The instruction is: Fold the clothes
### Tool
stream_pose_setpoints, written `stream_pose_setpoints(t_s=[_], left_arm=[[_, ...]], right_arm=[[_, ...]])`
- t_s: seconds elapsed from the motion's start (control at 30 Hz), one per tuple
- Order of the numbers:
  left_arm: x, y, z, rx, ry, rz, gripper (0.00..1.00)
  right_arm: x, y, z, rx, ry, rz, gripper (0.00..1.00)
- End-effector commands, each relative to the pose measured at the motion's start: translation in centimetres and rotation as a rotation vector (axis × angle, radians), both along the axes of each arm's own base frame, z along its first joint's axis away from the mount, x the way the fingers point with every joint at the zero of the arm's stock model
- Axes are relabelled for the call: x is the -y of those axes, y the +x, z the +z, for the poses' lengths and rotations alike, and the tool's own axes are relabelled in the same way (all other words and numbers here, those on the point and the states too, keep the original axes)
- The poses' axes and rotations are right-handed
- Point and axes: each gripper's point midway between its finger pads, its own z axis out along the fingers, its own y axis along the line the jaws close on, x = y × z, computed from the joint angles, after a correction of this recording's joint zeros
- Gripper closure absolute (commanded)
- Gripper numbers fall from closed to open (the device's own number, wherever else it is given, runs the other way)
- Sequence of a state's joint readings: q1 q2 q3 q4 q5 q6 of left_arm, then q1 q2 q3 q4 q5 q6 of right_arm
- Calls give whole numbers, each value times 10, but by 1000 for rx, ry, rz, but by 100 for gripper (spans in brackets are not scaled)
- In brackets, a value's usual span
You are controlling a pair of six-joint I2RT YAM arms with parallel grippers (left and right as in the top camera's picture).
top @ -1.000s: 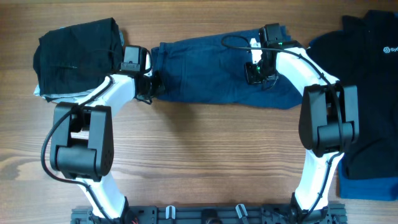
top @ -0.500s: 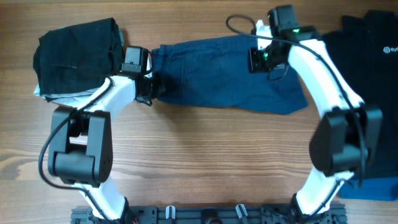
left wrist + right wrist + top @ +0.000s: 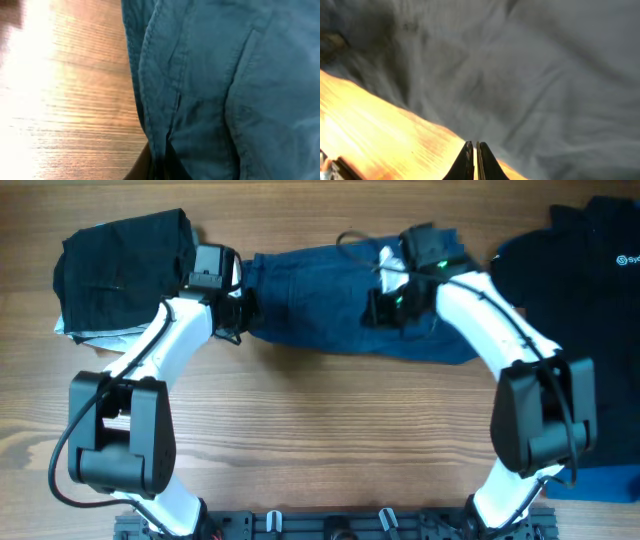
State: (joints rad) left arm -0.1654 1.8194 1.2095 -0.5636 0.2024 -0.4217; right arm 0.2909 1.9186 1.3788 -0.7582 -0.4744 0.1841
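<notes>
The clothes, a pair of blue denim shorts, lie spread across the back of the table. My left gripper sits at their left end. In the left wrist view its dark fingers are shut on a seamed edge of the denim. My right gripper hovers over the middle of the shorts. The right wrist view shows its gripper shut, with only a thin sliver of bright table between the fingers, and the cloth lies beyond them.
A folded black garment with pale trim lies at the far left, close behind my left arm. A black polo with a small logo covers the right side, over a blue cloth. Bare wood table stretches in front.
My right gripper rose toward the back, then swung left over the middle of the shorts. My left gripper finished closing on the denim edge and shifted slightly back.
</notes>
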Motion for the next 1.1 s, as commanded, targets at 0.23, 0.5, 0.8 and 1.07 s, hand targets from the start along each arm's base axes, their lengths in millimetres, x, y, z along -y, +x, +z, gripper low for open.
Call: stream_pose_setpoints(t_s=[0.23, 0.5, 0.8, 1.07], left_arm=[[12, 25, 63, 115, 7, -39, 96], [10, 21, 72, 131, 37, -81, 96], [1, 8, 73, 93, 77, -68, 96], [1, 9, 74, 96, 77, -67, 95]], right_arm=[[2, -35, -55, -136, -70, -108, 95], [-12, -11, -18, -57, 87, -44, 96], [8, 20, -1, -41, 103, -175, 96], [-21, -12, -56, -173, 9, -199, 96]])
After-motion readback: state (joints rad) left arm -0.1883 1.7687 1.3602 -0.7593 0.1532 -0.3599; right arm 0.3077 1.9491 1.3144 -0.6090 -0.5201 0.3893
